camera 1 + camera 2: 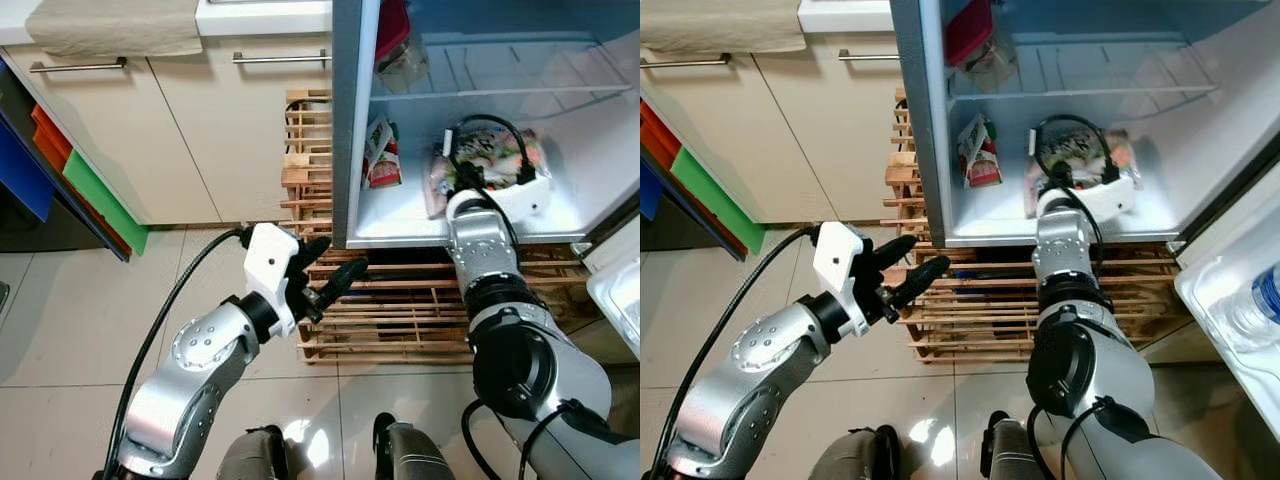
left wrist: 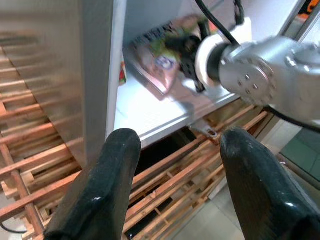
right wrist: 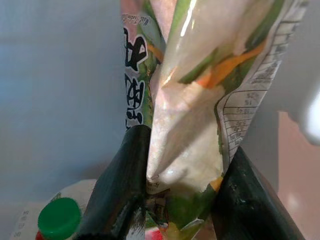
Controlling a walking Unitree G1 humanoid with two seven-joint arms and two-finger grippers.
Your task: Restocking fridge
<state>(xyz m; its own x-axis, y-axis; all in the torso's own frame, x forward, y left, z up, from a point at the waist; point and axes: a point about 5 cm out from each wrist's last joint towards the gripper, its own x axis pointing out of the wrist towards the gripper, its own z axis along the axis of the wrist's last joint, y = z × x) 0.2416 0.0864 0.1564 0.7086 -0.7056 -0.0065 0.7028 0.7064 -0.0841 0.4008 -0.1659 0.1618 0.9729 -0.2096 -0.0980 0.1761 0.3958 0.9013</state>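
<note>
The fridge stands open, and on its lower shelf leans a green and pink printed food bag. My right arm reaches onto that shelf. The right gripper is shut on the bag, one black finger on each side of its crumpled lower end. A small carton with a green cap stands beside it, at the shelf's left. My left gripper hangs open and holds nothing, outside the fridge at its lower left corner above the wooden pallet.
A red-lidded container sits on the upper wire shelf. The fridge door swings out at the right with a water bottle in its rack. White cabinets and coloured bins stand to the left.
</note>
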